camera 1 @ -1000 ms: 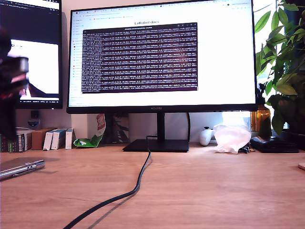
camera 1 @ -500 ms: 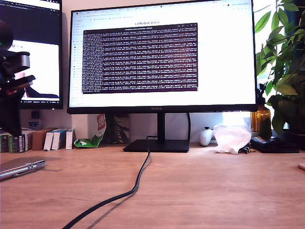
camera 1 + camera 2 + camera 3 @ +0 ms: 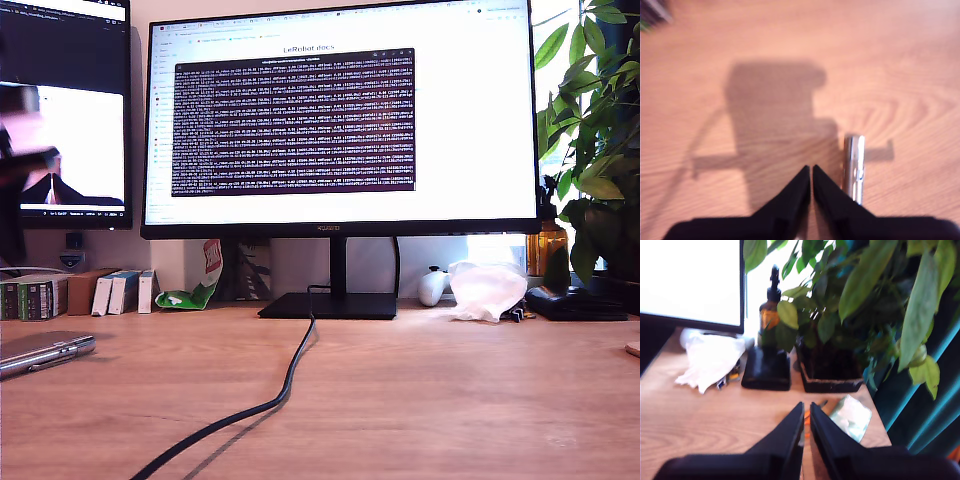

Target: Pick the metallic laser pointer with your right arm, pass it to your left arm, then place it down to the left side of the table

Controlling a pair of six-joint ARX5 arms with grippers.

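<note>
Metallic laser pointer (image 3: 854, 167) flat on table (image 3: 900, 75), beside my first gripper (image 3: 811, 172), pressed together, my second gripper (image 3: 806, 410) likewise, both empty

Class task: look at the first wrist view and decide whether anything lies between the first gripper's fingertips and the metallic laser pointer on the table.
Nothing visible does. The metallic laser pointer lies on bare table just beside my first gripper, whose jaws are closed and empty.

1. The worktop (image 3: 900, 70) is light-brown wood with visible grain, smooth and matt.
2. The metallic laser pointer (image 3: 854, 167) is shiny, polished silver metal.
3. My first end effector (image 3: 811, 172) has matt black fingers.
4. The cable (image 3: 262, 405) is smooth black.
</note>
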